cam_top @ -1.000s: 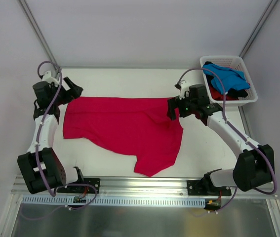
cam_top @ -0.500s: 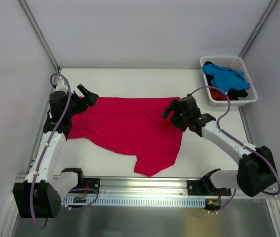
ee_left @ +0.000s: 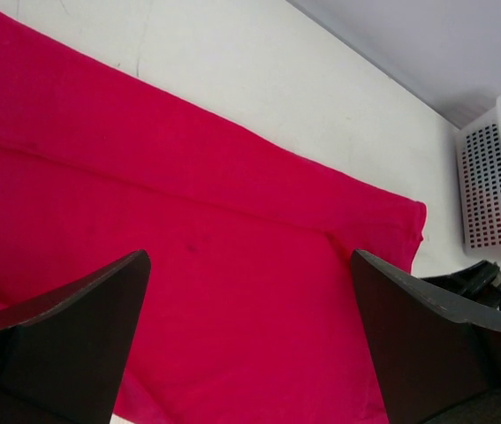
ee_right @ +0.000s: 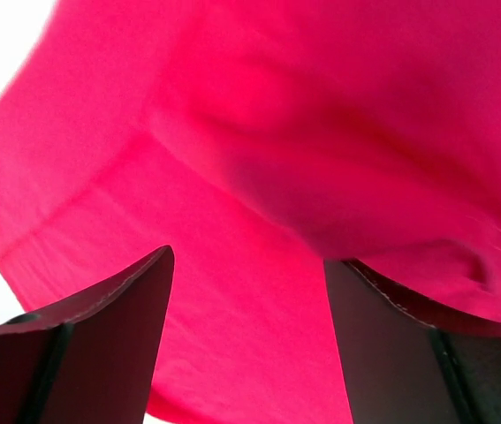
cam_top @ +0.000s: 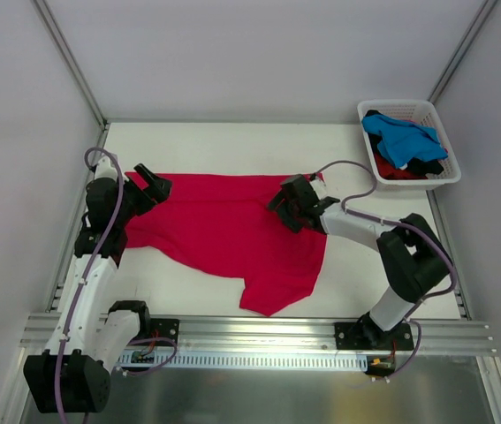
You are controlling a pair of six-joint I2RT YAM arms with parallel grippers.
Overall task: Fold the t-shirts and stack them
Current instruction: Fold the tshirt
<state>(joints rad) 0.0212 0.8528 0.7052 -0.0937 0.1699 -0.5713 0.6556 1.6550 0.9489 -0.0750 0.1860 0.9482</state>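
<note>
A crimson t-shirt (cam_top: 223, 230) lies spread out on the white table, one end trailing toward the front edge. My left gripper (cam_top: 148, 187) hovers open over the shirt's left end. In the left wrist view its fingertips (ee_left: 248, 258) stand wide apart above flat red cloth (ee_left: 188, 221), with nothing between them. My right gripper (cam_top: 287, 205) is low over the shirt's upper right part. Its jaws (ee_right: 248, 261) stand apart with red cloth (ee_right: 232, 336) between them, and a raised fold (ee_right: 338, 177) drapes over the right finger. A blue t-shirt (cam_top: 400, 137) lies in the basket on top of dark and red ones.
The white slatted basket (cam_top: 433, 112) stands at the back right corner, and also shows in the left wrist view as the basket (ee_left: 484, 190). Bare table (cam_top: 232, 146) lies behind the shirt. Metal frame posts rise at both back corners, and a rail runs along the front edge.
My left gripper came in from the table's left edge onto the shirt's left end. The right gripper moved left over the shirt and its jaws narrowed. The shirt lies much as before.
</note>
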